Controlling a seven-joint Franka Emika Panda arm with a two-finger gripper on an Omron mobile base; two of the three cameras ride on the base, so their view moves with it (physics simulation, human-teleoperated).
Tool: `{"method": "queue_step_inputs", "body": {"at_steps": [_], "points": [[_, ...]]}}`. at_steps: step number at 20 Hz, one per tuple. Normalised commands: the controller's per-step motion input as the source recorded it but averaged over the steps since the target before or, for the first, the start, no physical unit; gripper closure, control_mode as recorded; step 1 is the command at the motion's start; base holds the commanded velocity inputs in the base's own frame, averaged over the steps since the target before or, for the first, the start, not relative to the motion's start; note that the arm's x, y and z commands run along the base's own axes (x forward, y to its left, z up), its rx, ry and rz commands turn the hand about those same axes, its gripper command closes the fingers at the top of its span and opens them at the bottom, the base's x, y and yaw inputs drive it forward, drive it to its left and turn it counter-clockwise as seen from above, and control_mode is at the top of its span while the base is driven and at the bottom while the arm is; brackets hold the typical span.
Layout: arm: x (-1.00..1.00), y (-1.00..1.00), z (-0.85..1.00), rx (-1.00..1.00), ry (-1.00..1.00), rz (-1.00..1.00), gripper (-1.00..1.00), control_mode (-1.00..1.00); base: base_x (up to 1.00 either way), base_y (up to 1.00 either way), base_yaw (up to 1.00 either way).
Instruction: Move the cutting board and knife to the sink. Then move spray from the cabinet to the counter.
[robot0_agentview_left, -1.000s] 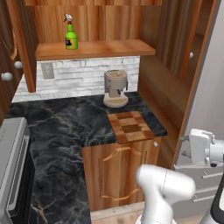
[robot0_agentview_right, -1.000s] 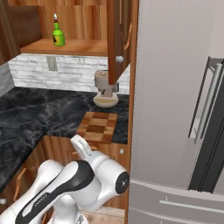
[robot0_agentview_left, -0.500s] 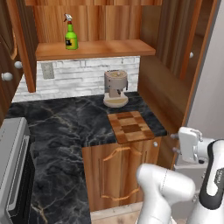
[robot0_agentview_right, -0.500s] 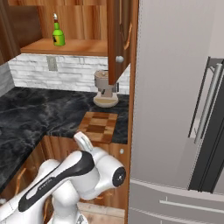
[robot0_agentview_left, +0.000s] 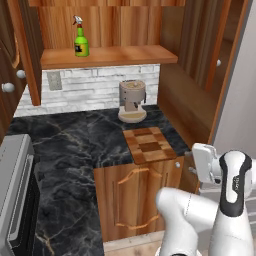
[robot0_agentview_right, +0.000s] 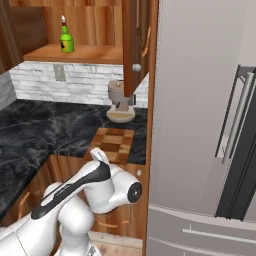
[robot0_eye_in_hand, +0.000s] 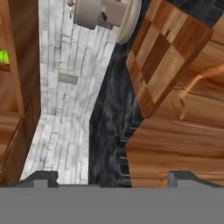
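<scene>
While end effector (robot0_eye_in_hand: 113, 177) gapes – cutting board (robot0_agentview_left: 149, 145) on counter (robot0_agentview_left: 75, 150), untouched.

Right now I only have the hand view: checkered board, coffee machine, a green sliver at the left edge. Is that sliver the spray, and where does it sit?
Observer: Yes. The spray stands upright on the left part of the cabinet shelf, above the counter.
Operator: What stands at the far right?
Observer: A tall grey fridge, directly right of the cutting board, with an open cabinet door hanging next to it.
Operator: And the far left?
Observer: A grey countertop oven sits at the counter's left end.
</scene>
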Motion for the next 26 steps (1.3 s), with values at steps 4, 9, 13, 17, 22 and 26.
{"method": "queue_step_inputs", "body": {"at_steps": [4, 9, 13, 17, 22, 26], "points": [[0.58, 0.00, -0.44, 0.03, 0.01, 0.00, -1.00, -1.00, 0.00, 0.00, 0.00], [0.55, 0.00, -0.44, 0.03, 0.00, 0.00, -1.00, -1.00, 0.00, 0.00, 0.00], [0.27, 0.00, -0.40, 0.07, 0.00, 0.00, -1.00, -1.00, 0.00, 0.00, 0.00], [0.25, 0.00, -0.41, 0.07, 0.00, 0.00, -1.00, -1.00, 0.00, 0.00, 0.00], [0.01, 0.00, -0.33, 0.10, 0.00, 0.00, -1.00, -1.00, 0.00, 0.00, 0.00], [0.00, 0.00, -0.22, 0.03, 0.00, 0.00, -1.00, -1.00, 0.00, 0.00, 0.00]]}}
